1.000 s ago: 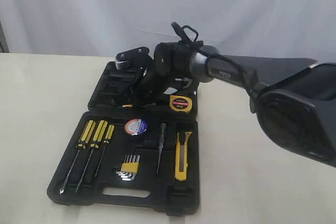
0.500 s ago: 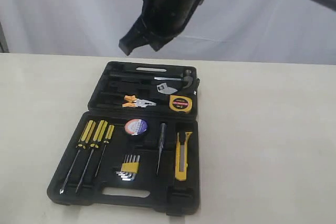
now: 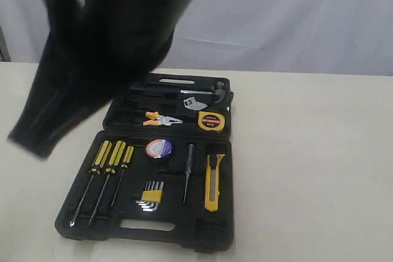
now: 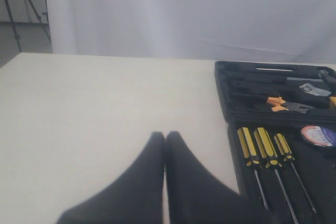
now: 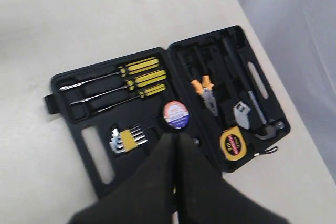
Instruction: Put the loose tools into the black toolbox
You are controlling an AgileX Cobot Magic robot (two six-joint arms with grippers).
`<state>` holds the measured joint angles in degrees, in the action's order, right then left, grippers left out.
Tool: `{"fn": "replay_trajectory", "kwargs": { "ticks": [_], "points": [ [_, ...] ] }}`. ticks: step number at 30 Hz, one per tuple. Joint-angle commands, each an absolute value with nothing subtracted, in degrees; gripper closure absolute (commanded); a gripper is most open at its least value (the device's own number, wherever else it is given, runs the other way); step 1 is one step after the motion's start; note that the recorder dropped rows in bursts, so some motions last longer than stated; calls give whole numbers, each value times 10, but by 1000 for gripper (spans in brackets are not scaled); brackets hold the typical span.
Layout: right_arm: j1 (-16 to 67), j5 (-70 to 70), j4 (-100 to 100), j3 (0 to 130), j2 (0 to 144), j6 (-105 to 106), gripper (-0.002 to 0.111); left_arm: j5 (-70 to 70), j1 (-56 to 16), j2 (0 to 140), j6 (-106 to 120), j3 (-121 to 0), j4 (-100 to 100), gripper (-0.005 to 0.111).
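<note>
Black moulded plastic: in the exterior view the toolbox lies open, each tool in a shaped recess. A blurred dark arm covers one corner of it, and you cannot make out a gripper there. The tape measure is yellow and round-cornered, the pliers have orange handles, the tape roll is glossy with a pale label, and the utility knife is long, flat and yellow. All four look seated, so the loading reads as done.

Left wrist view: the left gripper has its smooth black fingers pressed tip to tip with nothing between them, over the bare matte table. The toolbox sits off to its side. The screwdrivers are nearest, with the tape roll and pliers beyond.

Right wrist view: the right gripper has its fingers closed together and empty, high above the box. The tape roll is just past the tips, the pliers are further out, and the tape measure is off to the right. The hex keys are off to the other side. The knife is hidden behind the fingers.

Step in hand, as judged: clearing away. Leave the fingers closed and swing the arm wide of the open lid half. Check that no handle rides proud of its recess before you call it finished.
</note>
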<state>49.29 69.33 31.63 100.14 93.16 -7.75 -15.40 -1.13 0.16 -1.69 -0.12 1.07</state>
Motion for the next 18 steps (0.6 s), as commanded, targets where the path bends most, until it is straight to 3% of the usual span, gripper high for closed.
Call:
{"fn": "replay_trajectory", "kwargs": {
  "ticks": [1,10,18],
  "points": [
    [555,700,385,895,894,-182,109,-154,-12,0,-17,0,12,107],
    [596,700,440,708,903,-222,109,-154,-12,0,-17,0,12,107],
    [596,639,432,657,904,-231,109,-154,-12,0,-17,0,12,107]
  ]
}}
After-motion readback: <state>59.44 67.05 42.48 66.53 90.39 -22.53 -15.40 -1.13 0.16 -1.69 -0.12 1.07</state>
